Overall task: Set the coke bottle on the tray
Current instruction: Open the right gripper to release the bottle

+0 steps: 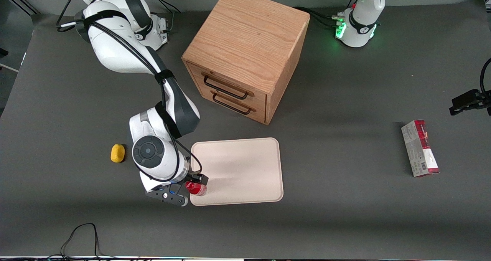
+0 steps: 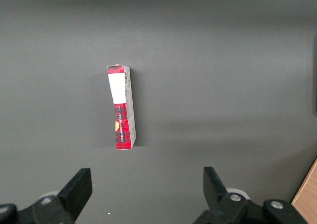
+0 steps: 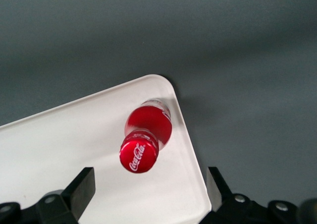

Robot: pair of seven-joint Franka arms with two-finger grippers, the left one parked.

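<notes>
The coke bottle (image 1: 196, 188) (image 3: 146, 135), small and red with a red cap, stands upright on the cream-white tray (image 1: 245, 165) (image 3: 74, 135). It is just inside the tray's corner nearest the front camera, at the working arm's end. My right gripper (image 1: 191, 184) (image 3: 151, 184) hovers above that corner, open. Its two black fingers (image 3: 84, 184) are spread wide and clear of the bottle, with only bare tray between them. The cap sits just past the fingertips in the right wrist view.
A wooden cabinet (image 1: 245, 53) with two drawers stands farther from the front camera than the tray. A yellow oval lump (image 1: 117, 152) lies beside the working arm. A red-and-grey carton (image 1: 420, 147) (image 2: 123, 107) lies toward the parked arm's end. A black cable (image 1: 82, 234) loops near the table's front edge.
</notes>
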